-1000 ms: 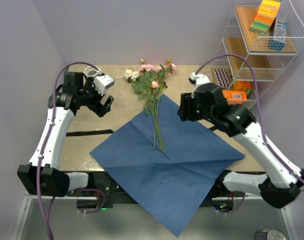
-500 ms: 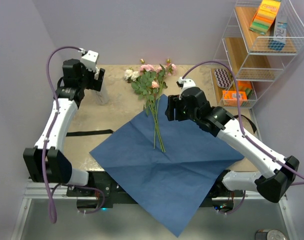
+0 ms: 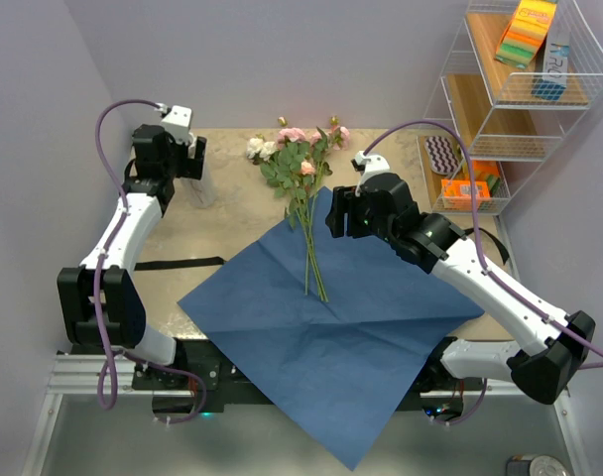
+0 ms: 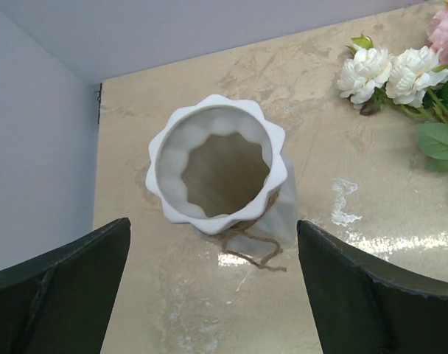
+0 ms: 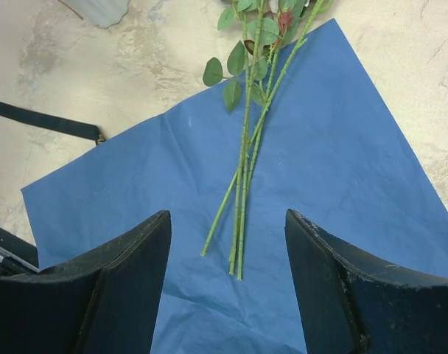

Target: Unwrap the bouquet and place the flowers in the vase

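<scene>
Both pincers gape empty: the left gripper (image 4: 214,221) hangs above the upright vase (image 4: 159,173) at the far left of the table (image 3: 237,223), and the right gripper (image 5: 228,221) hovers over the flowers (image 5: 242,184), whose stems lie on the blue paper (image 3: 331,327). Closing low could pinch the paper too, since the stems lie flat on it. There is one vase, one sheet and two white blooms; the pink ones are too bunched to count.
</scene>
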Motion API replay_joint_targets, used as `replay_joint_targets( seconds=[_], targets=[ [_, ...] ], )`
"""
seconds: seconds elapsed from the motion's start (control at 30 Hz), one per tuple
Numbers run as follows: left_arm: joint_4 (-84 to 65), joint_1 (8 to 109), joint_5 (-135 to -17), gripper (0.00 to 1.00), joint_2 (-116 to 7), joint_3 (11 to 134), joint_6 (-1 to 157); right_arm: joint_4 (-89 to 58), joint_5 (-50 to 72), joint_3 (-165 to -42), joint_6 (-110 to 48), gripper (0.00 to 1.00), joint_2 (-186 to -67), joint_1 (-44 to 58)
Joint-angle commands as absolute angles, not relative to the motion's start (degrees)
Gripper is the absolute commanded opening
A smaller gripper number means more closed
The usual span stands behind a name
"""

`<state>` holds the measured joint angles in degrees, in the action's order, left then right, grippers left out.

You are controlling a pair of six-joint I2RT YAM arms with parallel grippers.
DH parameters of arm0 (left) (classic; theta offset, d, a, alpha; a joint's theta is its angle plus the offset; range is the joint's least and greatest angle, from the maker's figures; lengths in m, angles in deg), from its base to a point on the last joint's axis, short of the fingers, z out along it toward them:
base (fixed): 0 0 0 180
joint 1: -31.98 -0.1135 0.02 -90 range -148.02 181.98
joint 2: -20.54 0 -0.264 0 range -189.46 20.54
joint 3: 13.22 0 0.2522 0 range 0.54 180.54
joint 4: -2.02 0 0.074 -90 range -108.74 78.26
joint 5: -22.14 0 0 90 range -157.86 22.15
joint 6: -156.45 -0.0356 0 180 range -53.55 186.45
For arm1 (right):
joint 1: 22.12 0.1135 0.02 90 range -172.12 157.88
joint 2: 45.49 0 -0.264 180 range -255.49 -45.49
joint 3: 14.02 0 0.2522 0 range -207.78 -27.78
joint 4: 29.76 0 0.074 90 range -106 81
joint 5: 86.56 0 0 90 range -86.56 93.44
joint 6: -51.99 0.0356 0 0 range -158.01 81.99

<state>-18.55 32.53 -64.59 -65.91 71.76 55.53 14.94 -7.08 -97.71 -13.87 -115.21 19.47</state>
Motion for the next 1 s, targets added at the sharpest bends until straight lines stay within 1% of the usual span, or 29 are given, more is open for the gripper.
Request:
replay_joint_targets(
  seconds=[0.0, 0.07, 0.17, 0.33, 0.47, 0.57, 0.6, 0.63, 0.67, 0.7, 0.73, 0.77, 0.8, 0.83, 0.9, 0.97],
  targets=[
    [-10.94, 30.50, -69.77, 0.99, -65.85, 70.85, 57.48, 12.39, -6.76, -97.57, -14.72, 0.67, -115.10, 19.63],
    [-11.65, 29.87, -70.58, 0.99, -67.61, 72.86, 58.01, 12.39, -6.58, -97.30, -14.90, 0.67, -115.19, 19.63],
    [-11.65, 28.37, -74.09, 0.99, -65.86, 73.31, 58.63, 12.38, -6.49, -96.60, -14.90, 0.67, -115.28, 19.63],
    [-14.02, 28.37, -78.57, 0.99, -60.42, 75.51, 51.95, 12.39, -5.70, -95.63, -14.90, 0.67, -115.37, 19.63],
    [-19.10, 28.46, -83.57, 0.99, -60.75, 80.76, 47.21, 12.21, -5.26, -95.28, -14.90, 0.67, -115.45, 19.54],
    [-29.11, 28.46, -90.77, 0.99, -65.14, 88.50, 39.94, 12.12, -5.09, -95.19, -14.90, 0.66, -115.37, 19.63],
    [-35.75, 28.37, -91.49, 0.99, -68.46, 91.04, 38.51, 12.21, -5.17, -95.11, -14.90, 0.66, -115.19, 19.54],
    [-39.04, 28.46, -92.19, 0.99, -70.23, 96.38, 37.37, 12.38, -5.52, -95.10, -14.90, 0.66, -115.10, 19.63],
    [-42.46, 28.46, -92.98, 0.99, -71.99, 99.21, 34.48, 12.56, -5.44, -95.10, -14.81, 0.66, -114.84, 19.46],
    [-49.02, 28.46, -93.43, 0.98, -75.57, 102.03, 33.24, 13.08, -5.52, -95.19, -14.90, 0.66, -114.75, 19.45],
    [-52.22, 28.46, -93.61, 0.97, -77.35, 107.80, 32.27, 13.09, -5.53, -95.28, -14.81, 0.66, -114.58, 19.54],
    [-55.47, 28.46, -93.69, 0.96, -79.19, 110.81, 31.21, 13.26, -5.53, -95.19, -14.81, 0.66, -114.49, 19.54],
    [-60.38, 28.37, -93.87, 0.93, -81.74, 113.37, 29.81, 13.26, -5.61, -94.93, -14.81, 0.66, -114.14, 19.46],
    [-61.82, 28.46, -93.78, 0.92, -82.37, 116.44, 29.45, 13.35, -5.70, -94.93, -14.81, 0.66, -114.05, 19.45],
    [-62.97, 28.63, -93.00, 0.89, -82.38, 116.99, 28.13, 13.35, -5.61, -94.84, -14.98, 0.66, -113.79, 19.37],
    [-63.85, 29.51, -90.37, 0.89, -82.20, 117.61, 26.03, 13.18, -5.61, -94.58, -14.90, 0.66, -113.52, 19.37]
  ],
)
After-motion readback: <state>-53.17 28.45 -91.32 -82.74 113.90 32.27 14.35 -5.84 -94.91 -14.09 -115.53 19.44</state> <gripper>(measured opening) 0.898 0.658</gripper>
